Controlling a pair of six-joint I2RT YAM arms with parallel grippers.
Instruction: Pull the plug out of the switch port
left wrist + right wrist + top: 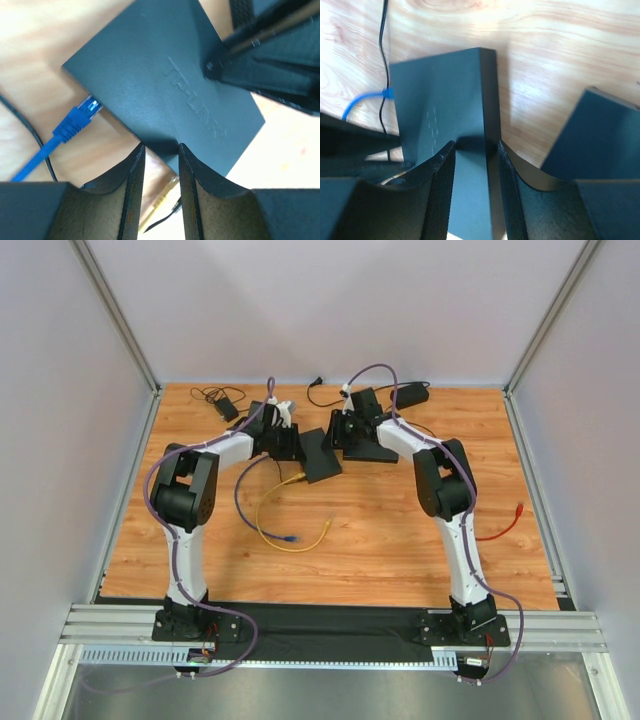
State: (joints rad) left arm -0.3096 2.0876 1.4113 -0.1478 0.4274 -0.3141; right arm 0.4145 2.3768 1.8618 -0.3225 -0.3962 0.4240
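Black switch [165,85], TP-LINK embossed on the lid, sits between both grippers and looks tipped up off the wood desk [400,540]. Left gripper [160,150] has its fingers nearly together, pinching the switch's near edge right at the tips. Right gripper [475,147] is clamped on the opposite end, body wedged between its fingers, probably as a brace so the box won't slide when the cable gets tugged. Blue plug [80,116] is seated in a side port, up and left of the left gripper's tips, near but untouched. Its blue cable [37,157] trails away to the left. Neither gripper is on the plug, so the pull is not yet begun. Judgement: one gripper should release and take the plug body, then draw straight out along the port. Latch tab not visible and may resist. Yellow cable [295,540] lies on the desk behind the left gripper; can't tell if it's plugged in.
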